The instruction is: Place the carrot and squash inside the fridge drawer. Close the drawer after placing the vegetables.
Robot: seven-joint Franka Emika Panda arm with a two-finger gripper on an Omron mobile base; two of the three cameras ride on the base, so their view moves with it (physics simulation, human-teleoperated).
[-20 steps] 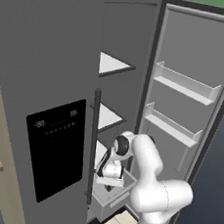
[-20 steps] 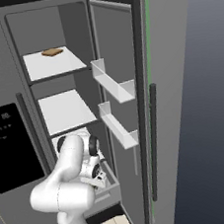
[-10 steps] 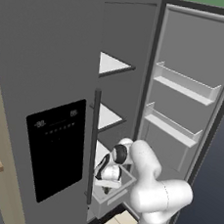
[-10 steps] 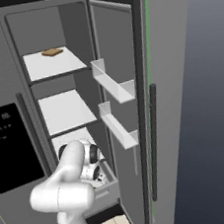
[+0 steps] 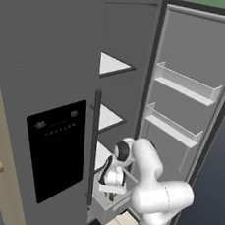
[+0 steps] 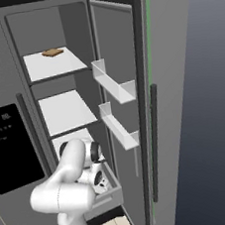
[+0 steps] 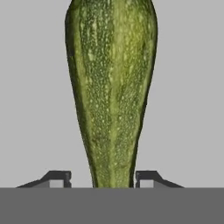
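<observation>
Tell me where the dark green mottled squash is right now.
In the hand view the dark green mottled squash sits between the dark finger tips of the gripper, against a plain grey surface; the tips stand slightly apart from its narrow end.

I see the fridge drawer [image 6: 110, 192] pulled out at the bottom of the open compartment, and in the hand view the squash [image 7: 111, 92] lies on its pale grey floor. Above it I count white shelves; the top shelf [image 6: 53, 64] carries one small flat brown item [image 6: 52, 52], the middle shelf [image 6: 67, 111] is bare.
</observation>
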